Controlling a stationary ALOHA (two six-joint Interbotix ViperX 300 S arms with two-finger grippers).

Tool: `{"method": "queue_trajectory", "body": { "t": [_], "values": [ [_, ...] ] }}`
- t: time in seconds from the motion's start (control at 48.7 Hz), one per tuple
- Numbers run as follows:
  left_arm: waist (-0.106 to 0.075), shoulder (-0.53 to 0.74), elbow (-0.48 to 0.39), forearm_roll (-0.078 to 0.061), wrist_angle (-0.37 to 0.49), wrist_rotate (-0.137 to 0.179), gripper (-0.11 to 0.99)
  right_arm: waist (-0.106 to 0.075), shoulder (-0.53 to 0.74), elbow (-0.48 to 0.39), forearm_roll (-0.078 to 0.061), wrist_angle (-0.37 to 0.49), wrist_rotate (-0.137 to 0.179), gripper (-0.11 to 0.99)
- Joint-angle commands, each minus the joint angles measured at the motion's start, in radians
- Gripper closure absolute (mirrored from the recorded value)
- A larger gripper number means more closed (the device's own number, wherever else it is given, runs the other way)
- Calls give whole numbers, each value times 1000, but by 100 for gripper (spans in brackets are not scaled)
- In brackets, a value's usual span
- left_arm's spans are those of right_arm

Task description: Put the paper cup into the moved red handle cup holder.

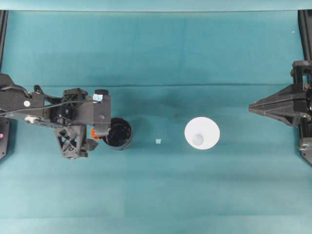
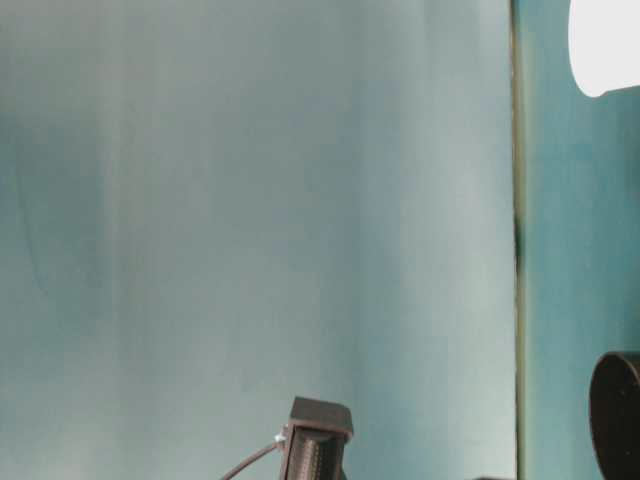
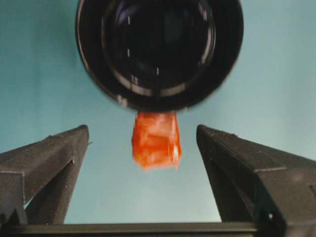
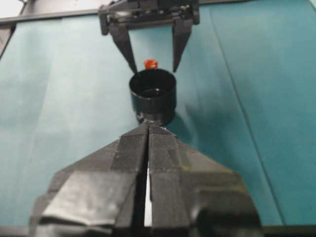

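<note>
The white paper cup (image 1: 202, 133) (image 2: 605, 45) stands right of the table's middle, untouched. The glossy black red handle cup holder (image 1: 118, 133) (image 3: 159, 49) (image 4: 153, 96) (image 2: 618, 415) stands left of centre, its orange-red handle (image 3: 156, 139) (image 4: 150, 63) pointing at the left arm. My left gripper (image 1: 97, 135) (image 3: 143, 131) (image 4: 153, 66) is open, with one finger (image 3: 54, 163) on each side of the handle and a gap to it on both sides. My right gripper (image 1: 251, 107) (image 4: 148, 126) is shut on nothing, at the right edge, well clear of the cup.
A teal cloth (image 1: 156, 195) covers the table. A tiny pale scrap (image 1: 158, 141) lies between holder and cup. Black frame rails (image 1: 304, 29) run along both side edges. Part of the left arm (image 2: 318, 440) rises above the table.
</note>
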Motion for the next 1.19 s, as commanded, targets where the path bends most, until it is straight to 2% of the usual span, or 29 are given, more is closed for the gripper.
{"method": "queue_trajectory", "body": {
  "t": [0.0, 0.575, 0.718, 0.8, 0.882, 1.026, 1.067, 1.17],
  "values": [
    [0, 8, -12, 2, -12, -2, -8, -2, 5, -20, 2, -3, 8, 98],
    [0, 18, -18, 2, -12, -8, -7, -2, 5, -20, 2, 0, 8, 98],
    [0, 17, -18, 2, -11, -8, -3, -2, 5, -20, 2, 0, 8, 98],
    [0, 17, -18, 2, -11, -6, 4, -2, 5, -18, 2, 2, 8, 98],
    [0, 17, -18, 2, -11, -5, 17, -2, 5, -18, 2, 2, 9, 98],
    [-6, 17, -20, 2, -6, -11, 53, -2, 5, -18, 2, 0, 9, 98],
    [-6, 17, -21, 2, -8, -14, 61, -2, 5, -18, 2, 2, 9, 98],
    [-6, 17, -25, 2, -8, -14, 61, -2, 5, -18, 2, 0, 11, 98]
  ]
}}
